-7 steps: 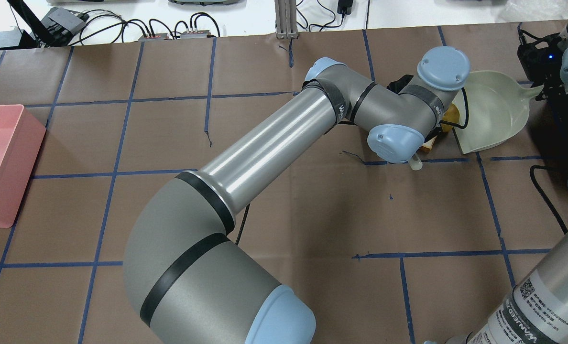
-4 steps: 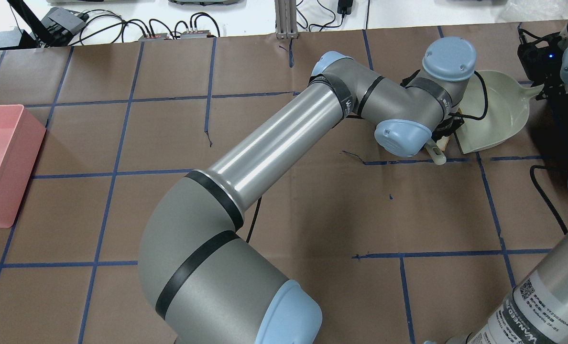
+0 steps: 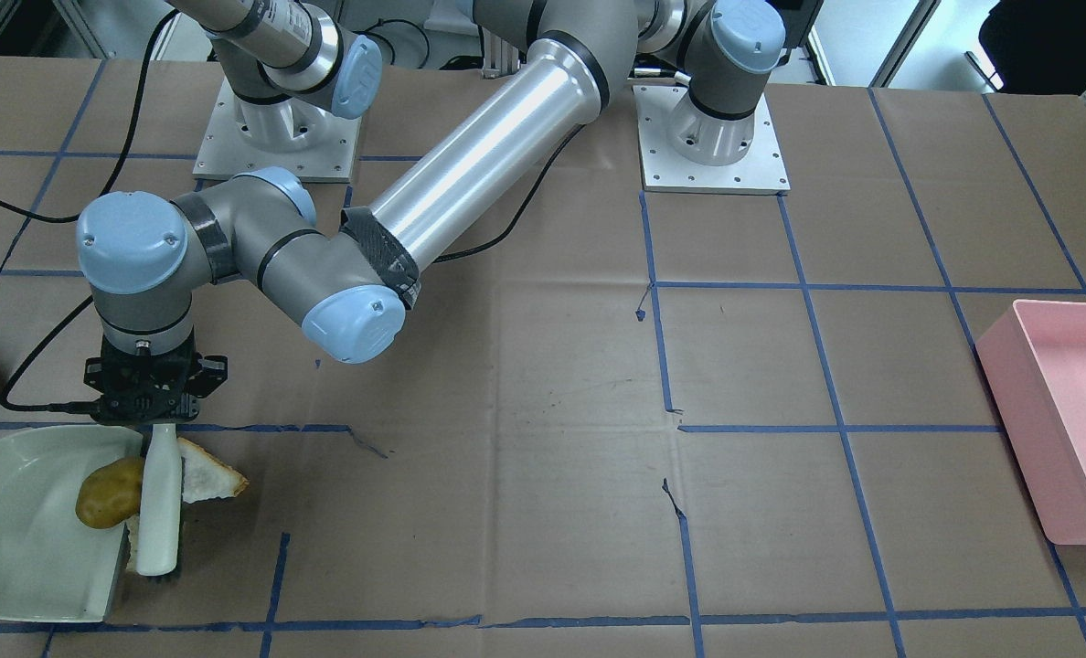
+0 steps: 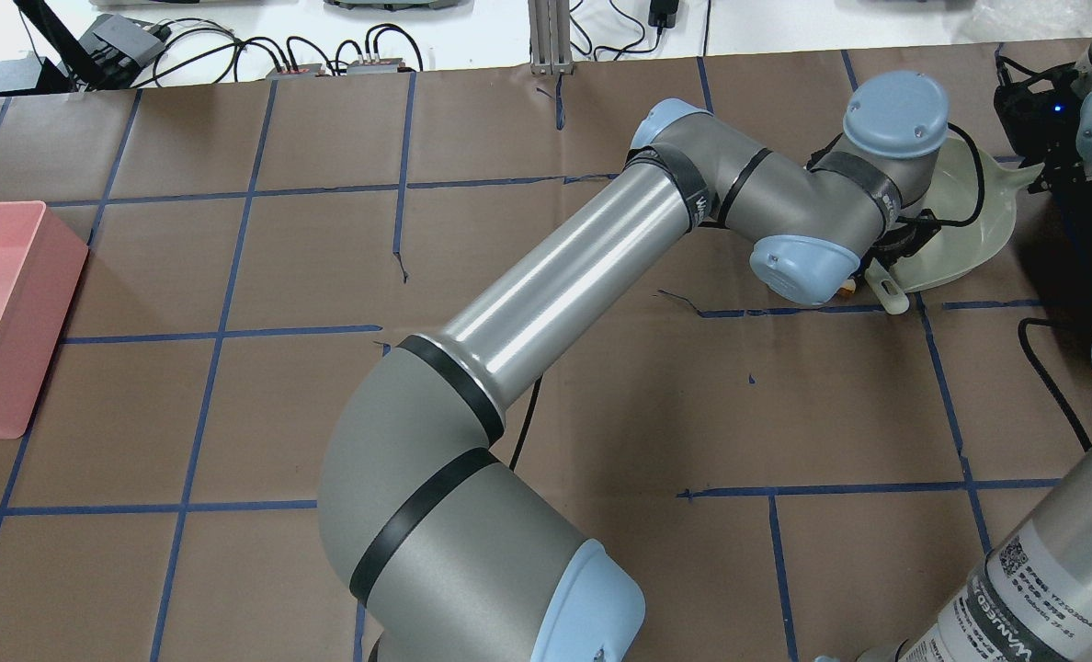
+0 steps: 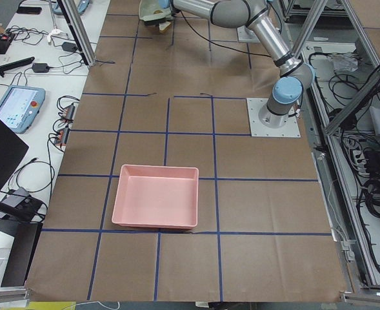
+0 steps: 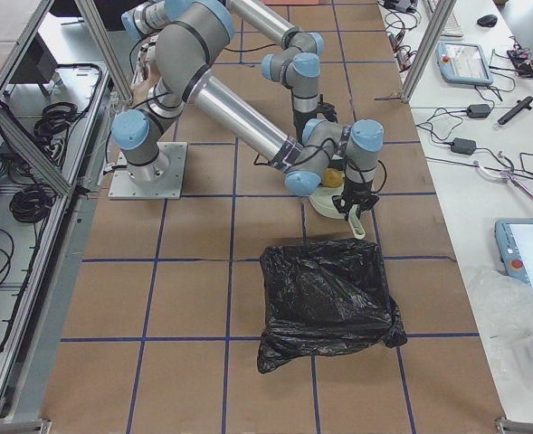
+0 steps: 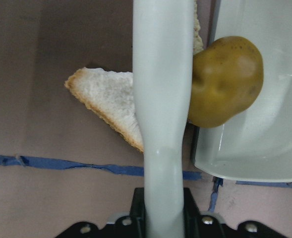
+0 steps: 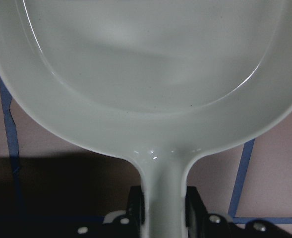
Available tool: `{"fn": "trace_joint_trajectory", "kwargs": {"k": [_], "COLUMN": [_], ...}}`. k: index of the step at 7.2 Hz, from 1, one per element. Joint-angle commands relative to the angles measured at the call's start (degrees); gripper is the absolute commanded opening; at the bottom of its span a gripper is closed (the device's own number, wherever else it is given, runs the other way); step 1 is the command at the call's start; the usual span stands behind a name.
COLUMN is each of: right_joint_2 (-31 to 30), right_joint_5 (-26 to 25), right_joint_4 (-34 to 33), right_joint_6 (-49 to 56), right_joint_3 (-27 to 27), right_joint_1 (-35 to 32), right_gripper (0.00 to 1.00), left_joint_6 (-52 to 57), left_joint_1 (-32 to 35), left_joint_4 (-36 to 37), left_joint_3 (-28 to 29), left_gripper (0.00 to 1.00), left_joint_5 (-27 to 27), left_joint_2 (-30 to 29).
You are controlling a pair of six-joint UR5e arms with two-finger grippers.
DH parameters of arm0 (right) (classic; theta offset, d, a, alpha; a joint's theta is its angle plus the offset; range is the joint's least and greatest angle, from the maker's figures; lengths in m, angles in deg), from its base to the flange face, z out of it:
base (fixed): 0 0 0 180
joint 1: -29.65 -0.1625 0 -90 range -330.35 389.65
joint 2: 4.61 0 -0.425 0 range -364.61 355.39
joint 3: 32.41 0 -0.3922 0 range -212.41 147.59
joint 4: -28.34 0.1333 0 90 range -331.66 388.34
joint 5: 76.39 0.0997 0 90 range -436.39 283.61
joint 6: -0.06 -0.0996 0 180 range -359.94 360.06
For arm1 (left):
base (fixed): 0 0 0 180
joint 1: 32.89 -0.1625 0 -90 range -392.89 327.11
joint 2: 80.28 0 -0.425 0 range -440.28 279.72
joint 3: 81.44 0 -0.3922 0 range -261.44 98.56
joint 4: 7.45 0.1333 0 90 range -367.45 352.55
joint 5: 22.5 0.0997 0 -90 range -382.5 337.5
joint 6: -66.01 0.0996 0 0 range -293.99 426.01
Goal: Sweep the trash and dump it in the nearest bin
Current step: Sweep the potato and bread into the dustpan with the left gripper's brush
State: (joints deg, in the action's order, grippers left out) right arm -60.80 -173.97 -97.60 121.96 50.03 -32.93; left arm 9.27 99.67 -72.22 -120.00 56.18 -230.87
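My left gripper (image 7: 163, 218) is shut on the pale brush (image 7: 163, 99), which stands bristles-down at the mouth of the pale green dustpan (image 7: 264, 134). The yellow-brown potato (image 7: 225, 82) lies against the brush, across the pan's lip. One torn bread piece (image 7: 111, 101) lies on the table, partly under the brush; a second piece (image 7: 198, 37) peeks out behind the handle. In the front view the potato (image 3: 109, 492), bread (image 3: 207, 471), brush (image 3: 161, 498) and dustpan (image 3: 13, 530) sit at lower left. My right gripper (image 8: 163, 208) is shut on the dustpan's handle (image 8: 163, 183).
A black trash bag (image 6: 329, 303) stands open on the table close to the dustpan in the right view. A pink bin (image 4: 4, 313) sits far off at the table's other end. My left arm (image 4: 564, 276) stretches across the table's middle.
My left arm has swung to the right in the overhead view, carrying the brush to the dustpan's mouth. The potato, seen beside the pan before, is now hidden under the wrist.
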Motion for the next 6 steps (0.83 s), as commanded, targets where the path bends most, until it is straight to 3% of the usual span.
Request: {"fn": "trace_joint_trajectory", "kwargs": {"k": [1, 3, 4, 6], "right_joint_2": [0.03, -0.06, 0.03, -0.06], "right_joint_5": [0.02, 0.02, 0.02, -0.42], "right_joint_4": [0.08, 0.08, 0.09, 1.22], "right_joint_6": [-0.08, 0.00, 0.00, -0.08], "right_joint_3": [0.00, 0.00, 0.09, -0.08], "right_joint_1": [0.00, 0.00, 0.00, -0.09], "right_gripper": [0.00, 0.00, 0.00, 0.00], "left_joint_6": [-6.40, -13.63, -12.26, -1.32], "left_joint_1": [0.59, 0.86, 0.95, 0.25], "left_joint_4": [3.23, 7.28, 4.85, -5.86], "left_joint_3": [1.99, 4.36, 3.07, -7.34], "left_gripper": [0.00, 0.00, 0.00, 0.00], "left_joint_5": [-3.76, -5.11, -4.25, 2.84], "left_joint_2": [-1.02, -2.52, -1.13, 9.29]}}
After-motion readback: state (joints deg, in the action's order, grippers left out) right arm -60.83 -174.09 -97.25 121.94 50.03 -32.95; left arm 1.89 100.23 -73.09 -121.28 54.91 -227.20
